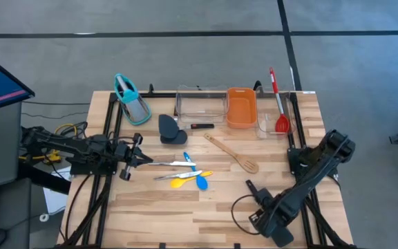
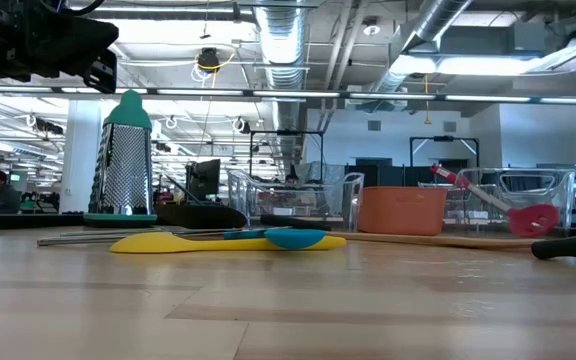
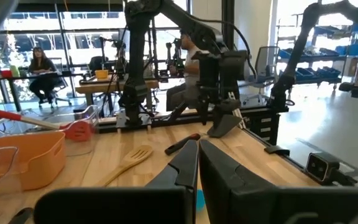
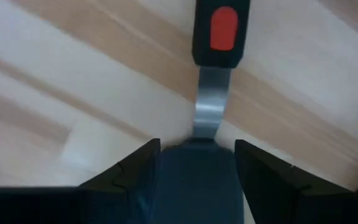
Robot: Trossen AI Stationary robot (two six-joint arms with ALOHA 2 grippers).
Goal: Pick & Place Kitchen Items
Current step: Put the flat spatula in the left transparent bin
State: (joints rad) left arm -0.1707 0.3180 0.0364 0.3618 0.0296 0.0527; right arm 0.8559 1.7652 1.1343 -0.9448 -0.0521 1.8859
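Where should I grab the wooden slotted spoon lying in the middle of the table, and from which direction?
Take the wooden slotted spoon at mid-handle, coming straight down from above. It lies flat on the table with its handle running diagonally and bare board on both sides, so set the jaws across the handle. The slotted head is wider and flatter, likely harder to pinch. The right gripper, jaws open, looks nearest.

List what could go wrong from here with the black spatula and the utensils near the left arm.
1. The right gripper has its jaws open around the blade of the black spatula, not its handle; a grip there might slip or tilt.
2. The left gripper, jaws shut, is held high near the silver knives; lowering it could push them into the small spoons.
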